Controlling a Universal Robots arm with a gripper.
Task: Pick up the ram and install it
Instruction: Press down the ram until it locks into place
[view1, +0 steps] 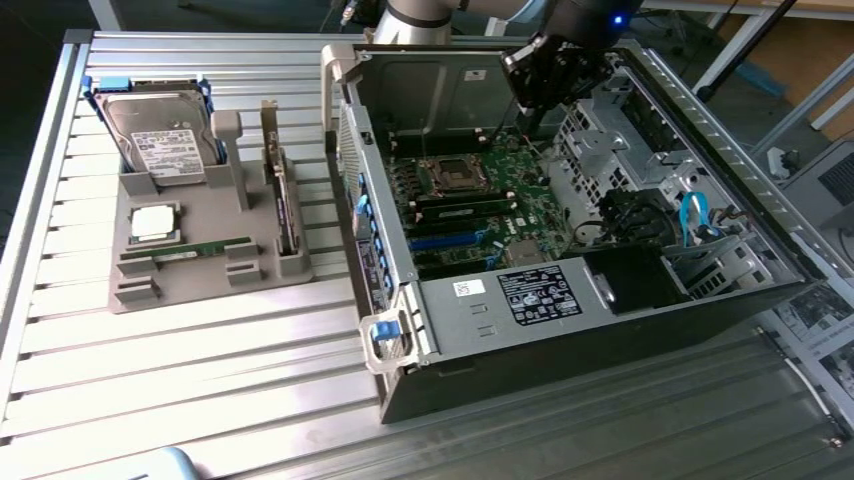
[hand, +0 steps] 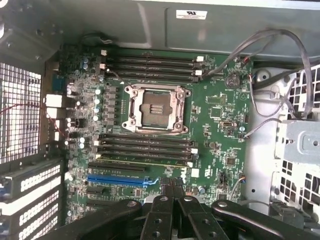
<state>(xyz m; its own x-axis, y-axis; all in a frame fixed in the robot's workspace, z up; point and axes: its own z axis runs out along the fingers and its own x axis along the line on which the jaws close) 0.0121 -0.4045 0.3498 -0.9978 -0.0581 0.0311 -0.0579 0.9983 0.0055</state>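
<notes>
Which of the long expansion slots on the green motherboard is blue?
The blue slot just below the lower bank of black memory slots; the expansion slots beside it are black.

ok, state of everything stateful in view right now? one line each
gripper: shut, holding nothing, above the motherboard
ram: standing on its long edge in the grey holder, not picked up
processor chip: sitting in the holder
hard drive: propped at the holder's back
computer case: side open, on its side
CPU socket: empty
memory slots: one stick seated that I can see
</notes>
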